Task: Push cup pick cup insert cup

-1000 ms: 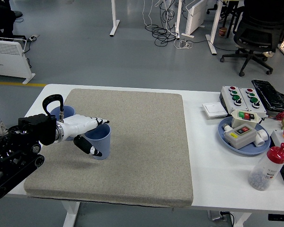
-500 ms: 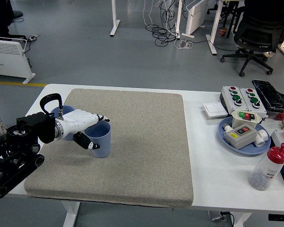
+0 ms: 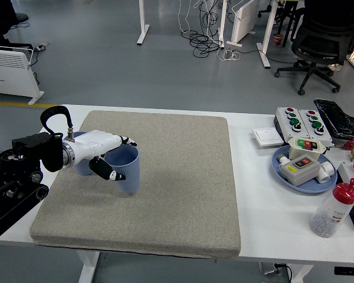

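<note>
While the left hand (image 3: 104, 154) grips the blue ribbed cup (image 3: 125, 170) at its rim, the cup tilts over the grey mat (image 3: 183, 177), beside a second, partly hidden cup (image 3: 81, 167).

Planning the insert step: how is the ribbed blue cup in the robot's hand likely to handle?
The blue cup looks empty and thin-walled, so probably light. Its ribbed wall should help the left hand resist slipping. It hangs tilted, so it may wobble or tip if set down unevenly on the soft grey mat.

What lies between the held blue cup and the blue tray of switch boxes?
In the head view, only bare grey mat and white table separate the blue cup from the blue tray.
</note>
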`<control>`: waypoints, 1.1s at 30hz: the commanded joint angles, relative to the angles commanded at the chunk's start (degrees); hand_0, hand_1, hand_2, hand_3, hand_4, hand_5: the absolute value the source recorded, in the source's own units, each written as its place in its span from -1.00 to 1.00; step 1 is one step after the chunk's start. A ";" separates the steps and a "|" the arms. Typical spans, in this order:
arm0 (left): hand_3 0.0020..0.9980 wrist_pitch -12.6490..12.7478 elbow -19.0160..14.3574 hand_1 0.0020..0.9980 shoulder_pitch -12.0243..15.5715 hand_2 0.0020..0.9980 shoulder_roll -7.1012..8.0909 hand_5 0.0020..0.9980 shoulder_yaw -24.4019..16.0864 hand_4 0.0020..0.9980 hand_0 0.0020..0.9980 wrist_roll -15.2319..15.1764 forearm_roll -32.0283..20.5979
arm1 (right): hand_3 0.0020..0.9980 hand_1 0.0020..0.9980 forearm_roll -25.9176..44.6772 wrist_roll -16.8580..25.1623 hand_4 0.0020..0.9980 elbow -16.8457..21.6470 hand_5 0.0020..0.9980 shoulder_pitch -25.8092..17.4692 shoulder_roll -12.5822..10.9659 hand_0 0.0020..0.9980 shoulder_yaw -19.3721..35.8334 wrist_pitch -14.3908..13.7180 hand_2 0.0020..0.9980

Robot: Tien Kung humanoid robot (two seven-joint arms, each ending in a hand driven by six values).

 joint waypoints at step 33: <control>0.31 -2.39 11.56 0.13 -5.16 0.24 4.44 -0.73 -10.82 0.22 -0.20 0.33 3.71 | 0.15 0.29 0.42 0.03 -0.80 0.03 -0.07 0.08 0.00 0.42 -0.04 -0.06 0.31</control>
